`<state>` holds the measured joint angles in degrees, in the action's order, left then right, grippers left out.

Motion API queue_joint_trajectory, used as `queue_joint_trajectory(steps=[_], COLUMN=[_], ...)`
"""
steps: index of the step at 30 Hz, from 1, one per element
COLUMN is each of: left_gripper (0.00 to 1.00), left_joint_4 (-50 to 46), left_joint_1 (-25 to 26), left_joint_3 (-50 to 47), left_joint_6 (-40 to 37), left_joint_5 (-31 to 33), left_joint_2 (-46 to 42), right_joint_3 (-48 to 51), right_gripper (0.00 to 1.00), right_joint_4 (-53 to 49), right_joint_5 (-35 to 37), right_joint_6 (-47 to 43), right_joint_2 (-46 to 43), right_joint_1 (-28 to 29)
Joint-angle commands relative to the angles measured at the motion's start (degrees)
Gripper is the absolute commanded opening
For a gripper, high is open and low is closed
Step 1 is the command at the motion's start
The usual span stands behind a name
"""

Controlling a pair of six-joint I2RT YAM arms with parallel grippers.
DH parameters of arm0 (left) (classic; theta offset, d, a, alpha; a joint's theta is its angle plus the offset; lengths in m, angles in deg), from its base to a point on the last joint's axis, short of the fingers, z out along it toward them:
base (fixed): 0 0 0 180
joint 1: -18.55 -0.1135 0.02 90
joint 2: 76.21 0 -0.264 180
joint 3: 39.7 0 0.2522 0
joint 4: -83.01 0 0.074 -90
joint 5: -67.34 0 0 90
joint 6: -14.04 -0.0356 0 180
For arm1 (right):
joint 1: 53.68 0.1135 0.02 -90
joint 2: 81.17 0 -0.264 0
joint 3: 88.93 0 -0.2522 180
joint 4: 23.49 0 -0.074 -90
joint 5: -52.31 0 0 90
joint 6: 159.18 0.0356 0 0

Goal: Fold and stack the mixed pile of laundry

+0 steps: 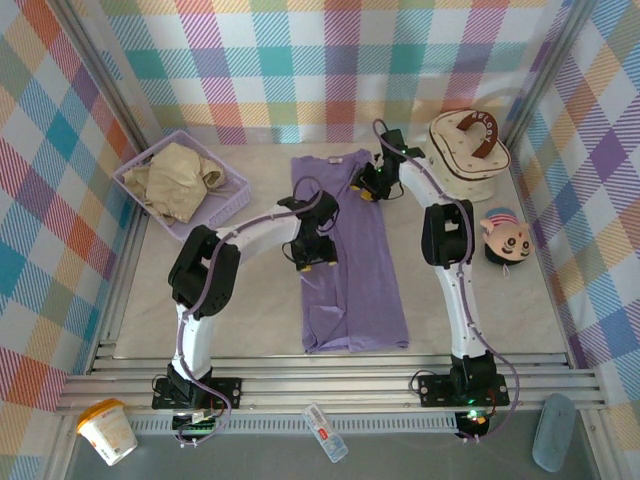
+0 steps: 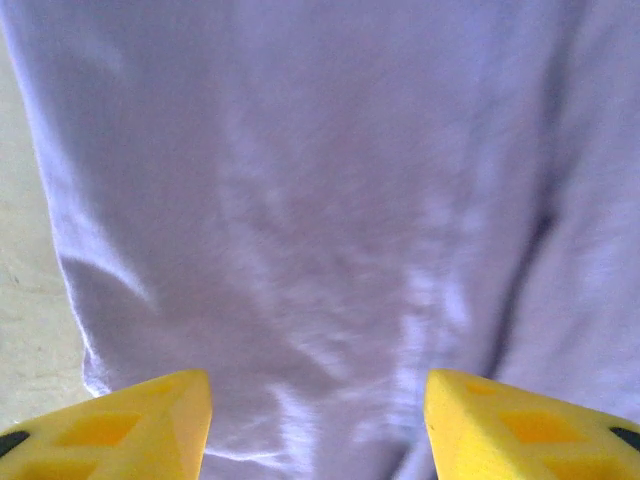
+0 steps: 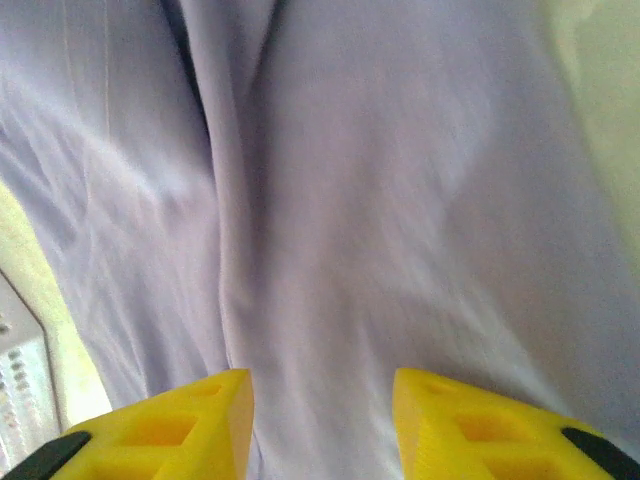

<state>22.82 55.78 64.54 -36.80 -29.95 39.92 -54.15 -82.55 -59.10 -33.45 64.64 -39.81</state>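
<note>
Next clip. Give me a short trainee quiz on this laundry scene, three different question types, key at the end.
1. Fill in: over the lavender T-shirt, the left gripper and the right gripper both have jaws standing ____.
2. Which gripper is nearer the T-shirt's far end? A: left gripper. B: right gripper. C: both equally.
3. True or false: the beige garment lies in the lavender basket.

Key: 1 open; 2 B; 3 true.
</note>
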Motion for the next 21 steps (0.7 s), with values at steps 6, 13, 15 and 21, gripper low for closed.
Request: queue_joint_trajectory(steps=[6, 13, 15, 21], left_gripper=[0.57, 0.56, 0.56, 0.57], left_joint_4=[2.44, -0.41, -1.43, -2.55], left_joint_1=[-6.49, -8.14, -8.31, -8.71], left_joint_3=[12.41, 29.56, 32.34, 33.3], left_joint_6=[-5.25, -7.8, -7.78, -7.51], left_joint_5=[-0.74, -1.94, -2.09, -2.78], left_joint_2=[3.87, 17.18, 20.18, 24.6], right_joint_3=[34.77, 55.71, 59.51, 60.44], right_gripper=[0.43, 0.43, 0.44, 0.45], right_joint_4=[-4.74, -4.33, -2.01, 2.0], right_joint_5=[3.93, 5.25, 6.08, 12.37], right_joint_6=[-10.68, -12.4, -12.15, -14.44], right_joint_2=[-37.48, -56.63, -58.96, -55.46], right_joint_1=[2.23, 14.85, 19.66, 33.95])
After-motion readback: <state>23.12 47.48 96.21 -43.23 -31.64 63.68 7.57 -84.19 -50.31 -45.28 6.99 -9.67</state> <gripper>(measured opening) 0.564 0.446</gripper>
